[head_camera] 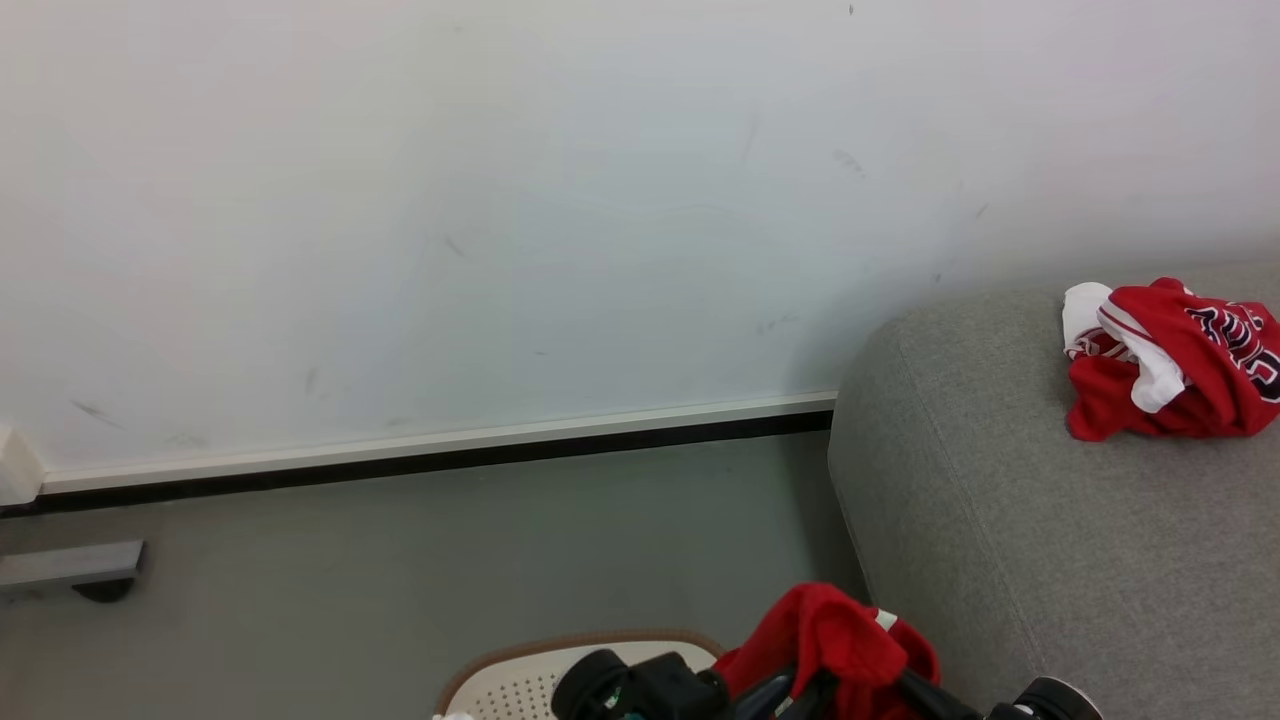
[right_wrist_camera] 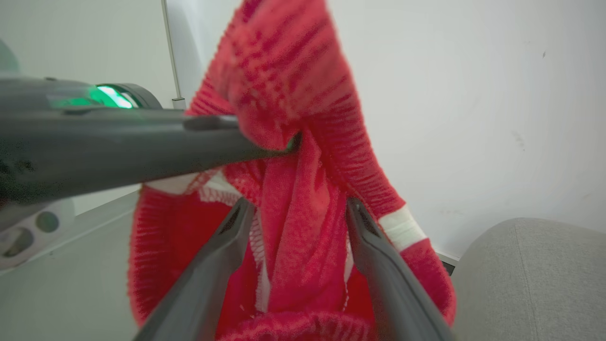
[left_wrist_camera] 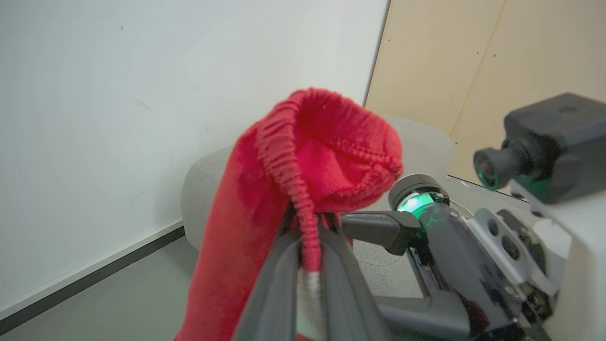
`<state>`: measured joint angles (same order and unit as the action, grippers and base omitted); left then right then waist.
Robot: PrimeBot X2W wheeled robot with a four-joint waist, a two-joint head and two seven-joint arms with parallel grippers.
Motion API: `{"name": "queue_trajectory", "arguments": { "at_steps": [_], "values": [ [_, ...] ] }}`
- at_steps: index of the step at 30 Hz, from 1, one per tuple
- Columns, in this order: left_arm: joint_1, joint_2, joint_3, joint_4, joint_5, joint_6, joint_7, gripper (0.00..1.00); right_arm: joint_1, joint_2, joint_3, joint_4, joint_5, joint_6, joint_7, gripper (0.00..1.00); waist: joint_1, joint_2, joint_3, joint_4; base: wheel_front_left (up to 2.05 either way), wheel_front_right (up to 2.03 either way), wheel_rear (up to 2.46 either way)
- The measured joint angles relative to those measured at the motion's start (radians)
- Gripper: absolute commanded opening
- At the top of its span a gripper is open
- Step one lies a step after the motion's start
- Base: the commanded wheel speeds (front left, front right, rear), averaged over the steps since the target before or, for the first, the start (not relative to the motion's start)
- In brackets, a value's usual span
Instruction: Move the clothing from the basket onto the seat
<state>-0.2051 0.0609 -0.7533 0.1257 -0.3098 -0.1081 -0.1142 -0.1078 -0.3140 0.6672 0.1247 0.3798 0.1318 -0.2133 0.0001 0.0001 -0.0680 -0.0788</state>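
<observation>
Head view, 6 o'clock, bottom edge: held garment (head_camera: 830, 630) is being carried as a red bunch with a little white trim showing. It is hanging clear of the basket (head_camera: 520, 680), whose brown-banded rim is showing at 7 o'clock on the floor (head_camera: 400, 560).

Left wrist view: left hand (left_wrist_camera: 307, 232) is being clenched on a ribbed red edge. The fingers are meeting on the fold, and the cloth is draping down past them toward 7 o'clock.

Right wrist view: right hand (right_wrist_camera: 300, 208) is being held with its fingers apart and a thick fold lying between them. Whether that fold is being pinched cannot be told.

Seat (head_camera: 1000, 520) is being seen from 2 to 5 o'clock in the head view. Its rounded corner is lying just beside the held garment, at the garment's 3 o'clock. Second garment (head_camera: 1170, 360) is lying crumpled on the seat at 2 o'clock, well apart from both hands.

Judgements:
- The long axis of the held garment is being taken as vertical, hanging from the pinch.
- Bare cushion is lying toward 2 o'clock from both hands, and the right hand is being judged the nearer.
- The coming move is being read as a carry toward 2 o'clock over the seat's corner.
- The hanging tail is needing to be lifted clear of that corner, or it may be dragged against the seat's side.
</observation>
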Motion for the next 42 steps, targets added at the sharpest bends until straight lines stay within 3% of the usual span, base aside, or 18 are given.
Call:
{"name": "queue_trajectory", "arguments": {
  "at_steps": [2, 3, 4, 12, 13, 14, 15, 16, 30, 42],
  "values": [
    [-0.002, 0.000, -0.019, -0.005, -0.018, -0.007, 0.004, 0.00, -0.005, -0.003, 0.014, 0.004, 0.012, 0.000, 0.007, 1.00, -0.0001, 0.0000, 0.000, 0.000, 0.00, 0.00, 0.00],
    [-0.002, 0.001, -0.026, -0.006, -0.026, -0.008, 0.007, 0.00, -0.007, -0.005, 0.019, 0.005, 0.020, 0.000, 0.011, 0.36, 0.0000, 0.0000, 0.001, 0.001, 0.00, 0.00, 0.00],
    [-0.003, 0.004, -0.032, -0.006, -0.026, -0.011, 0.008, 0.00, -0.009, -0.007, 0.023, 0.005, 0.024, 0.000, 0.011, 0.00, 0.0000, 0.0000, 0.002, 0.001, 0.00, 0.00, 0.00],
    [-0.011, 0.022, -0.035, 0.004, -0.053, -0.013, 0.006, 0.03, -0.014, -0.015, 0.010, 0.010, 0.059, 0.000, 0.010, 0.00, 0.0000, 0.0000, 0.005, 0.000, 0.00, 0.00, 0.00],
    [-0.011, 0.022, -0.034, 0.007, -0.053, -0.008, 0.002, 0.33, -0.013, -0.015, 0.000, 0.010, 0.062, 0.000, 0.008, 0.00, 0.0000, 0.0000, 0.005, -0.001, 0.00, 0.00, 0.00],
    [-0.011, 0.024, -0.034, 0.009, -0.053, -0.006, -0.003, 0.49, -0.013, -0.016, -0.008, 0.010, 0.063, 0.001, 0.007, 0.00, 0.0000, 0.0000, 0.005, -0.002, 0.00, 0.00, 0.00],
    [-0.011, 0.026, -0.034, 0.014, -0.053, -0.004, -0.005, 0.96, -0.012, -0.016, -0.017, 0.010, 0.068, 0.001, 0.005, 0.00, 0.0000, 0.0000, 0.005, -0.003, 0.00, 0.00, 0.00],
    [-0.011, 0.026, -0.034, 0.019, -0.053, 0.000, -0.008, 1.00, -0.011, -0.016, -0.026, 0.010, 0.073, 0.001, 0.005, 0.00, 0.0000, 0.0000, 0.006, -0.005, 0.00, 0.00, 0.00],
    [-0.014, 0.041, -0.044, 0.068, -0.045, 0.014, -0.047, 1.00, 0.034, -0.067, -0.253, -0.011, 0.078, 0.000, 0.000, 0.00, 0.0000, 0.0000, 0.024, -0.088, 0.00, 0.00, 0.00],
    [-0.041, 0.029, -0.069, 0.114, -0.045, 0.013, -0.069, 1.00, 0.071, -0.072, -0.332, -0.064, 0.052, 0.000, 0.016, 0.00, 0.0000, 0.0000, 0.045, -0.215, 0.00, 0.00, 0.00]
  ]
}}
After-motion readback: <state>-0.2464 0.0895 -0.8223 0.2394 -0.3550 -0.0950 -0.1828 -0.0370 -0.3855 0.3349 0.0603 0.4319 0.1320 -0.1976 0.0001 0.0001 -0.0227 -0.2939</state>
